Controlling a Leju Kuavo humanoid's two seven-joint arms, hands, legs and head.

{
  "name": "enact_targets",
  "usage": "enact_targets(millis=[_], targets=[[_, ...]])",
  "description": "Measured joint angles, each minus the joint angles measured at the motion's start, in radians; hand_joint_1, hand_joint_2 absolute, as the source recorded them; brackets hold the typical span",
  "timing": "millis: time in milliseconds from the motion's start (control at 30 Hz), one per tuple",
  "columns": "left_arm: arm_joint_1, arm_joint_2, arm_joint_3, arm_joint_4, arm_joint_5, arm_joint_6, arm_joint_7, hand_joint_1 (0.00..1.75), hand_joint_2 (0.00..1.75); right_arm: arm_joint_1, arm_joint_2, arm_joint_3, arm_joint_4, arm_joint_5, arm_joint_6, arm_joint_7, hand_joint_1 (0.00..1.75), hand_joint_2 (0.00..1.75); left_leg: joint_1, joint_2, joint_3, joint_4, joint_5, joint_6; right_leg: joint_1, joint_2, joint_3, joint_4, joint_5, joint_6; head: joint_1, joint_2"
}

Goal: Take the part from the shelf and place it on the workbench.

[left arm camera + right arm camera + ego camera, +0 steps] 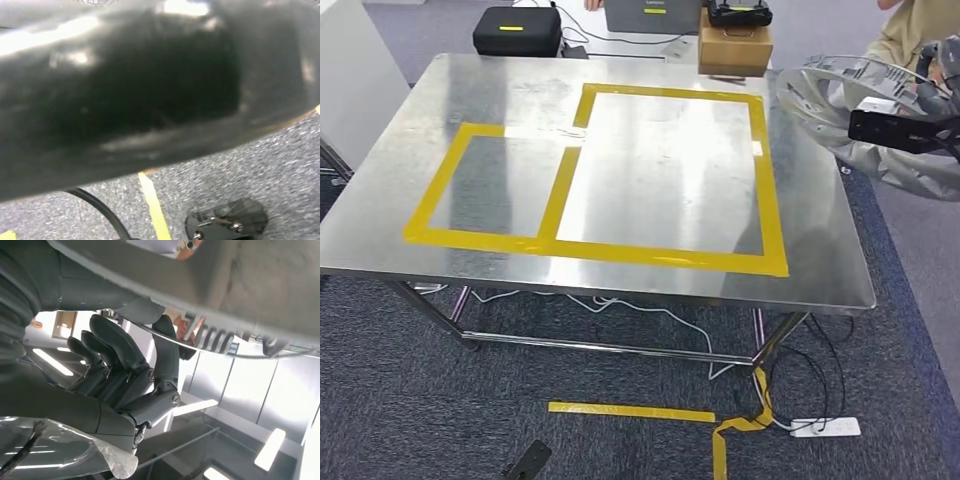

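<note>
A steel workbench point(637, 180) fills most of the head view, marked with yellow tape rectangles point(569, 175). At the upper right of the frame, beyond the bench's edge, a grey, plastic-wrapped part point(878, 110) hangs in the air. In the right wrist view, the right hand point(124, 375) curls its dark fingers point(113, 347) up against the part's underside, gripping it. The left hand's state cannot be told.

Dark speckled carpet point(395, 400) lies beneath, with white cables point(622, 305) trailing across it.
</note>
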Motion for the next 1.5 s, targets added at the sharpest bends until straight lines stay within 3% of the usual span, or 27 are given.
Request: enact_targets(millis=[100,133,167,200,267,300,333,400,733,967,1200,1333,1500], targets=[[0.004,-0.003,0.000,0.000,0.000,0.002,-0.001,0.00,0.00,0.002,-0.001,0.001,0.001,0.000,0.009,-0.001,1.75,1.75,0.001,-0.004,0.011,-0.009,-0.005,0.004,0.000,-0.002,-0.104,0.189,-0.074,0.004,0.003,0.000],[0.007,-0.004,0.001,0.000,0.001,0.002,-0.002,0.00,0.00,0.006,-0.001,0.002,0.002,-0.003,0.016,-0.002,1.75,1.75,0.001,-0.005,0.016,-0.008,-0.010,0.005,0.000,-0.002,-0.130,0.230,-0.077,0.005,0.002,0.000],[0.011,-0.004,0.001,0.000,0.002,0.003,-0.002,0.00,0.00,0.010,-0.002,0.004,0.002,-0.006,0.022,-0.003,1.75,1.75,0.001,-0.006,0.023,-0.008,-0.015,0.004,0.000,-0.002,-0.140,0.233,-0.058,0.006,0.003,0.000],[0.014,-0.004,0.002,0.000,0.003,0.004,-0.003,0.00,0.00,0.011,-0.005,0.005,0.002,-0.009,0.029,-0.004,1.75,1.75,0.001,-0.007,0.030,-0.007,-0.020,0.003,-0.001,-0.002,-0.132,0.197,-0.016,0.006,0.003,0.000],[0.016,-0.004,0.004,0.000,0.004,0.004,-0.005,0.00,0.00,0.007,-0.013,0.005,0.002,-0.014,0.037,-0.006,1.75,1.75,0.000,-0.011,0.041,-0.004,-0.031,-0.003,0.000,-0.006,-0.087,0.067,0.076,0.006,0.003,0.000],[0.017,-0.004,0.005,0.000,0.004,0.004,-0.006,0.00,0.00,0.003,-0.018,0.006,0.002,-0.017,0.039,-0.006,1.75,1.75,-0.002,-0.012,0.042,0.000,-0.035,-0.007,0.001,-0.007,-0.063,0.012,0.100,0.004,0.003,0.000],[0.017,-0.003,0.005,0.000,0.004,0.004,-0.007,0.00,0.00,0.000,-0.021,0.005,0.001,-0.019,0.041,-0.006,1.75,1.75,-0.004,-0.013,0.039,0.006,-0.038,-0.009,0.003,-0.008,-0.047,-0.023,0.106,0.000,0.002,0.000],[0.019,-0.002,0.007,0.000,0.005,0.004,-0.008,0.00,0.00,-0.005,-0.025,0.004,0.000,-0.028,0.048,-0.004,1.75,1.75,-0.007,-0.014,0.031,0.015,-0.037,-0.010,0.004,-0.005,-0.034,-0.041,0.095,-0.006,0.002,0.000],[0.022,0.008,0.014,0.000,0.009,0.005,-0.015,0.00,0.00,-0.038,-0.065,0.001,-0.036,-0.072,0.115,0.008,1.75,1.75,-0.007,-0.011,0.034,0.003,-0.033,-0.011,0.006,0.001,-0.038,-0.042,0.089,-0.019,0.001,0.000],[0.022,0.010,0.018,0.000,0.007,0.005,-0.016,0.00,0.00,-0.052,-0.097,0.001,-0.068,-0.089,0.115,0.016,1.75,1.75,-0.006,-0.010,0.034,0.003,-0.031,-0.020,0.006,0.000,-0.037,-0.041,0.091,-0.021,0.002,0.000],[0.023,0.013,0.025,0.000,0.007,0.006,-0.016,0.00,0.00,-0.040,-0.113,0.001,-0.091,-0.104,0.102,0.028,1.75,1.75,-0.009,-0.010,0.033,0.005,-0.031,-0.020,0.004,0.000,-0.036,-0.041,0.093,-0.021,0.002,0.000],[0.024,0.019,0.031,0.000,0.008,0.007,-0.015,0.00,0.00,0.005,-0.089,-0.002,-0.087,-0.073,0.037,0.051,1.75,1.75,-0.009,-0.010,0.033,0.005,-0.031,-0.020,0.004,0.001,-0.035,-0.042,0.093,-0.020,0.002,0.000],[0.018,0.031,0.038,0.000,0.003,0.001,-0.010,0.00,0.00,0.059,0.020,-0.017,-0.014,0.025,-0.040,0.070,1.75,1.75,-0.009,-0.009,0.034,0.005,-0.031,-0.020,0.004,0.002,-0.035,-0.042,0.093,-0.020,0.002,0.000]])
